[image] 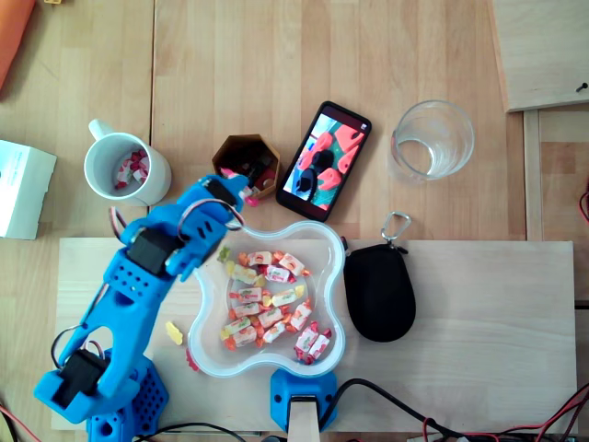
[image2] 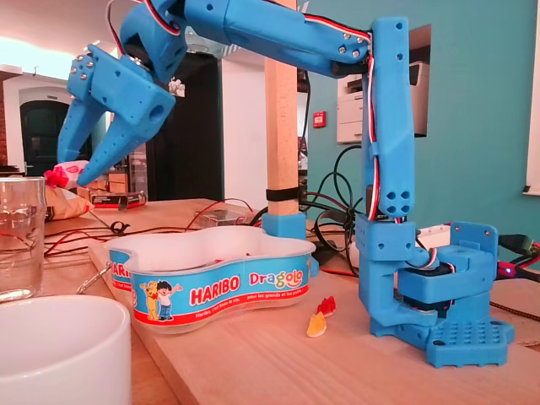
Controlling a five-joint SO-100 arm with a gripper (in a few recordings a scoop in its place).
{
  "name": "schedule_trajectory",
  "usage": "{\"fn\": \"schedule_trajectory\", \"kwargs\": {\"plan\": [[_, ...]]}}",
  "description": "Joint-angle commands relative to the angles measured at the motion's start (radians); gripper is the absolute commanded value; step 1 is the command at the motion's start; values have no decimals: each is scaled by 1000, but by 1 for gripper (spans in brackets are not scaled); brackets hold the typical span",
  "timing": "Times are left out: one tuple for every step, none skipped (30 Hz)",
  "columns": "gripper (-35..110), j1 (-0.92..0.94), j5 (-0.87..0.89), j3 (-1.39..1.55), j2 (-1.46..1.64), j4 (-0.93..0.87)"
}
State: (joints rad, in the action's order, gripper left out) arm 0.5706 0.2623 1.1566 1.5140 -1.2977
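Observation:
My blue gripper (image: 241, 191) hangs over the near edge of a brown hexagonal box (image: 236, 148), just beyond the far rim of a white Haribo tub (image: 340, 276). Its fingers are shut on a pink-wrapped candy (image: 248, 198). In the fixed view the gripper (image2: 72, 172) points down to the left, with the candy (image2: 59, 177) pinched at its tips, high above the table. The tub (image2: 211, 291) holds several wrapped candies (image: 267, 295).
A white mug (image: 158, 184) with a few candies stands left of the box. A phone (image: 324, 158), a glass (image: 433, 138) and a black pouch (image: 379, 290) lie to the right. Two loose candies (image2: 321, 319) lie by the arm's base. A wooden post (image2: 283, 126) rises behind the tub.

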Motion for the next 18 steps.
{"fn": "schedule_trajectory", "kwargs": {"plan": [[-3,-35,44,-52,48,3],[-3,-49,55,-52,48,5],[-3,-63,64,-52,48,5],[-3,-78,74,-52,48,6],[-3,-94,81,-52,48,6],[-3,-110,89,-52,48,8],[-3,-129,98,-52,46,9],[-3,-146,106,-52,46,11],[-3,-164,115,-51,46,11],[-3,-184,124,-51,46,11],[-3,-204,135,-51,46,11],[-3,-222,146,-51,46,12],[-3,-242,156,-51,46,12],[-3,-262,169,-51,46,12],[-3,-285,181,-49,43,12],[-3,-307,193,-49,40,12],[-3,-331,207,-49,29,12],[-3,-357,221,-49,17,12]]}}
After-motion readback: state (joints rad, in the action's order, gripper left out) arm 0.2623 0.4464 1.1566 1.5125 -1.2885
